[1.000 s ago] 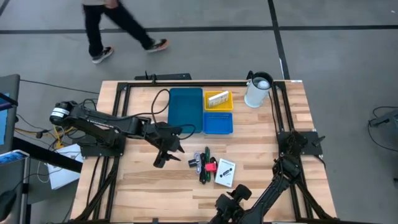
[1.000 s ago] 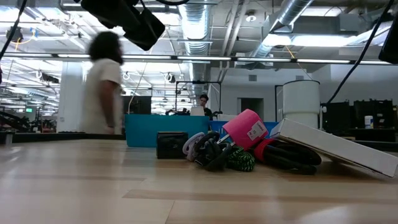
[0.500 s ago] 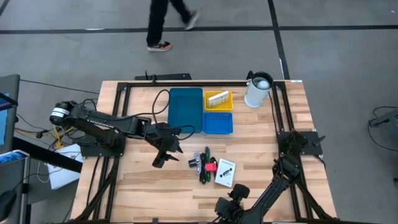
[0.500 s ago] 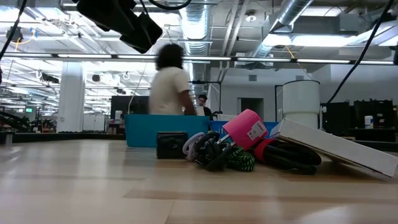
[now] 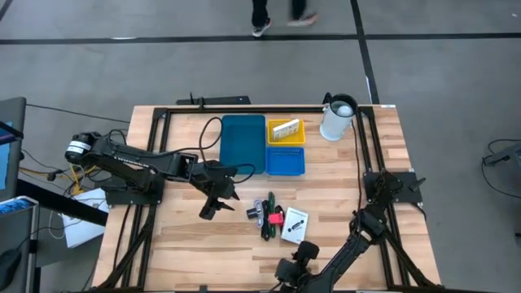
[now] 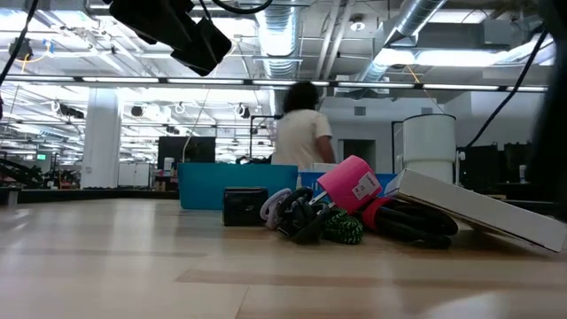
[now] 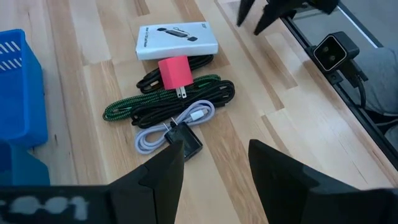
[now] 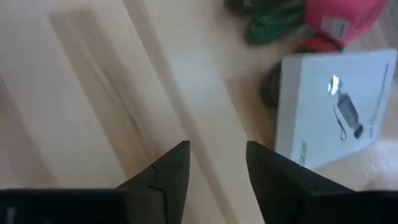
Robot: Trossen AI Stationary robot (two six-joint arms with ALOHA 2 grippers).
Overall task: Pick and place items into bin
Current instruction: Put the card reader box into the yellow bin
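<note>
The items lie in a pile (image 5: 275,218) on the table's middle: a white printed box (image 7: 177,40), a red plug (image 7: 176,73), green (image 7: 155,107) and black cords, a coiled white cord (image 7: 163,129) and a small black adapter (image 7: 188,143). The bin stands farther back: a long teal tray (image 5: 243,144), a yellow tray (image 5: 285,130) and a bright blue tray (image 5: 285,161). My left gripper (image 5: 210,212) hangs open, up above the table left of the pile. My right gripper (image 8: 217,168) is open, low over bare wood near the front edge, just short of the white box (image 8: 336,112).
A white jug (image 5: 338,119) stands at the far right of the table. Black frame rails (image 5: 362,155) run along both sides and the back. Bare wood lies left of and in front of the pile. A person (image 6: 301,133) is beyond the table's far edge.
My right gripper has sunk toward the table and drifted a little toward the left and near edges, rolling about its own axis. The person behind the table has walked from left to right. The pile and my left gripper have kept still.
</note>
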